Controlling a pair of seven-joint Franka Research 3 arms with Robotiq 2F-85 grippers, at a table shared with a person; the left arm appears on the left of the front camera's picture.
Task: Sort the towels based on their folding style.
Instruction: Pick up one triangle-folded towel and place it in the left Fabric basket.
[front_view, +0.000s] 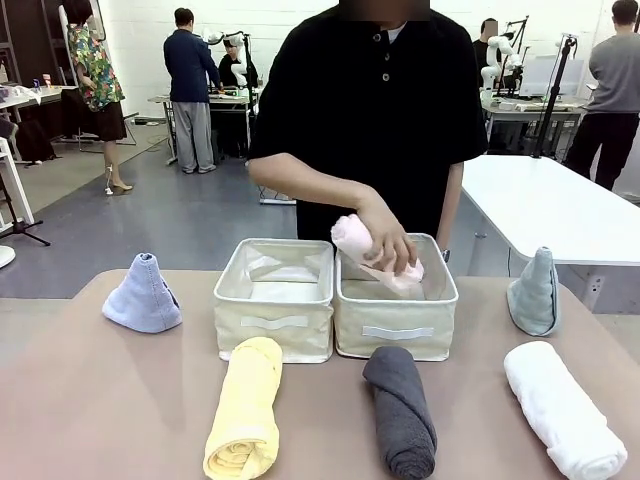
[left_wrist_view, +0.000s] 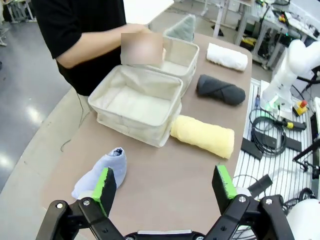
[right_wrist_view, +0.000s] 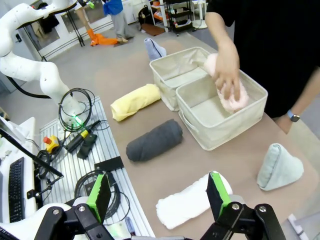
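Note:
A person's hand (front_view: 390, 240) holds a pink rolled towel (front_view: 357, 243) over the right beige bin (front_view: 395, 335), its lower end inside the bin; the right wrist view shows the pink towel (right_wrist_view: 234, 99) too. On the near side of the table lie a yellow roll (front_view: 245, 405), a dark grey roll (front_view: 400, 410) and a white roll (front_view: 562, 408). A light blue cone (front_view: 143, 293) stands far left, a pale teal cone (front_view: 534, 292) far right. My left gripper (left_wrist_view: 165, 182) hangs open high up, well away from the light blue cone (left_wrist_view: 100, 172). My right gripper (right_wrist_view: 158, 190) is open high up, away from the white roll (right_wrist_view: 187, 202).
The left beige bin (front_view: 275, 325) stands against the right one and has nothing in it. Cables and an arm base (left_wrist_view: 287, 65) sit off the table's near edge. Another white table (front_view: 550, 205) stands behind on the right, with people farther back.

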